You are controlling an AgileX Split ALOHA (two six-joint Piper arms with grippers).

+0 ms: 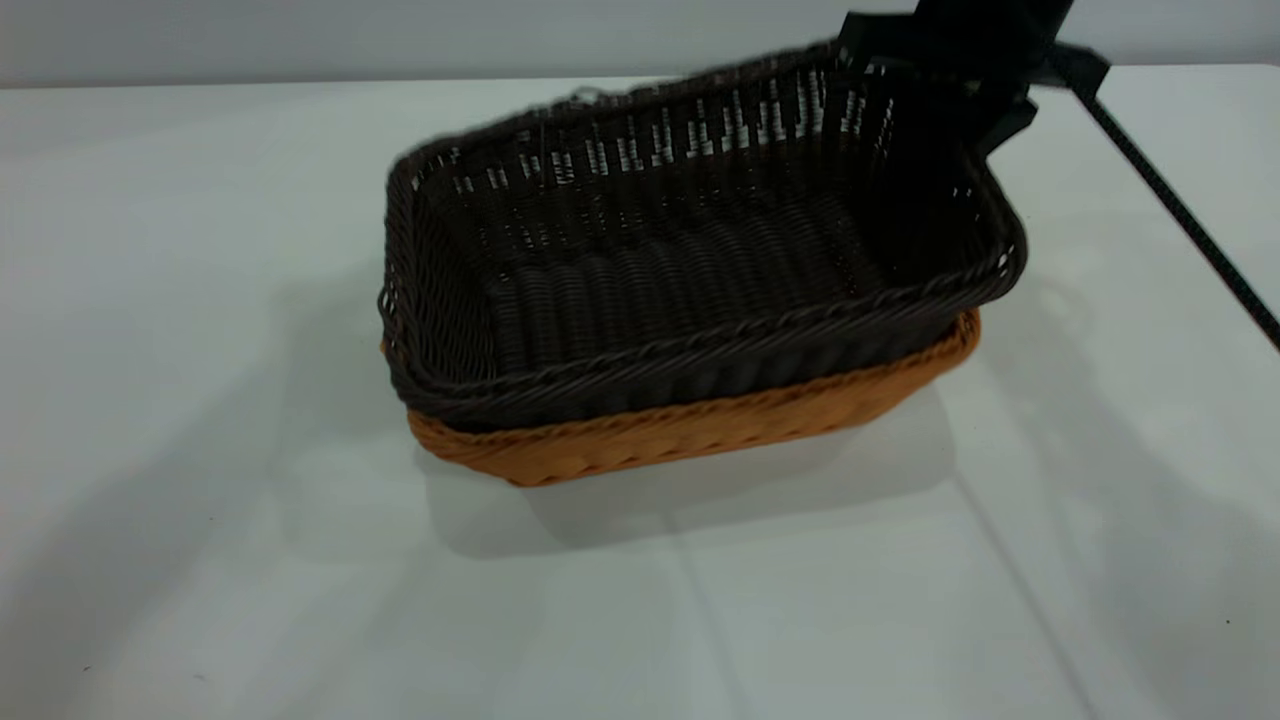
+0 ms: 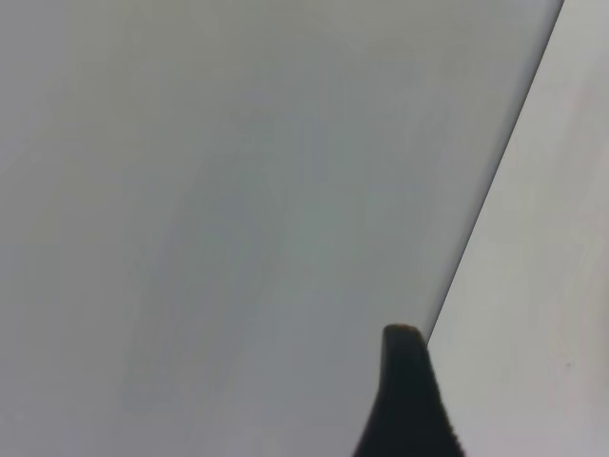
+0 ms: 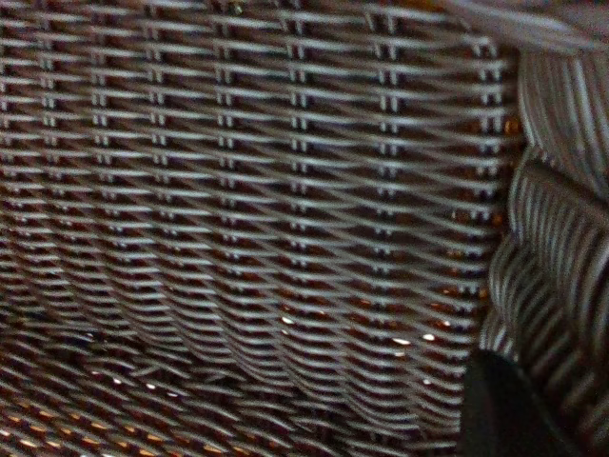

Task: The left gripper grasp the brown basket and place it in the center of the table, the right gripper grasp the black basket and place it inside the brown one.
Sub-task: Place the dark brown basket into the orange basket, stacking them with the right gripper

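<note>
So, you've got the black basket [image 1: 690, 270] sitting inside the brown basket [image 1: 700, 425] right now, roughly in the middle of the table [image 1: 200, 450]. It isn't seated flat though. From the exterior view the dark one rides tilted: its right end and far side stand up higher, and only a strip of the brown basket's near wall and rim shows underneath, running from the near left corner to the right end. The black rim overhangs the brown one at the right end.

Your right gripper [image 1: 925, 150] is at the far right corner of the black basket, coming down from the top of the exterior view. It reaches down over the rim there, with a dark part running down inside the basket against the wall. It's clamped on the wicker, though that's hard to see, since it's black on black and the tips blend into the weave. The right wrist view doesn't help much either: it's filled with the black basket's weave [image 3: 266, 219] from very close, with bits of orange showing through the gaps, and one dark fingertip [image 3: 504, 409] at the edge.

The left gripper isn't anywhere in the exterior view. The left wrist view shows only one finger [image 2: 409, 400] of it over bare table [image 2: 190, 238], next to the table's edge, so you can't tell its state.

A thin black cable [image 1: 1180, 215] slants across the table on the right.
</note>
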